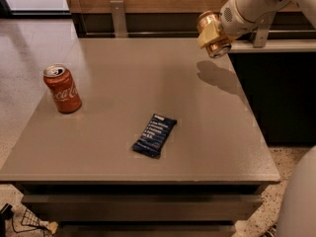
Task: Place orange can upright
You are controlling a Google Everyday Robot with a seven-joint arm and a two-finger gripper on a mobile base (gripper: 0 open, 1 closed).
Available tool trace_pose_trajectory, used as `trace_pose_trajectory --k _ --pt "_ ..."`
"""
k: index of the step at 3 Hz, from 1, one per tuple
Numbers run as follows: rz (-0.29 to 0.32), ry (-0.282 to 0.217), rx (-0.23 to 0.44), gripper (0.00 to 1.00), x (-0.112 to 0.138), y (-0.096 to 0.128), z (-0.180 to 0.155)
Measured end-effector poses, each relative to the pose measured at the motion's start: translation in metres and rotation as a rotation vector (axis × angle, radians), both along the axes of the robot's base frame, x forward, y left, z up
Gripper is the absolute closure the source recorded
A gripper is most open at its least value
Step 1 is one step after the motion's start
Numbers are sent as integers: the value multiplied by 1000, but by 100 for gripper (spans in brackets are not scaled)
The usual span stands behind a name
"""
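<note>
The orange can, golden-brown with silver ends, is held tilted in the air above the table's far right part, its shadow on the tabletop below. My gripper is shut on the orange can, with a yellowish finger pad across its side. The white arm comes in from the upper right.
A red Coca-Cola can stands upright at the left of the grey table. A dark blue snack bar wrapper lies flat near the middle front. A dark cabinet borders the table on the right; a wooden wall runs behind.
</note>
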State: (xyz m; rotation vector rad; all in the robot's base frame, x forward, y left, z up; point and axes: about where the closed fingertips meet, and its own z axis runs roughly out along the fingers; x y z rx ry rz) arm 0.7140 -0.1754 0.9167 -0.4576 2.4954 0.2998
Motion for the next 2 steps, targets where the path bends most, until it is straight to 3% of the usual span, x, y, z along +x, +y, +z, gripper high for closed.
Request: trace_pose_trajectory --k 1,2 --pt "96 -127 111 100 7 -9 18" --pt "223 -221 248 100 9 -11 22"
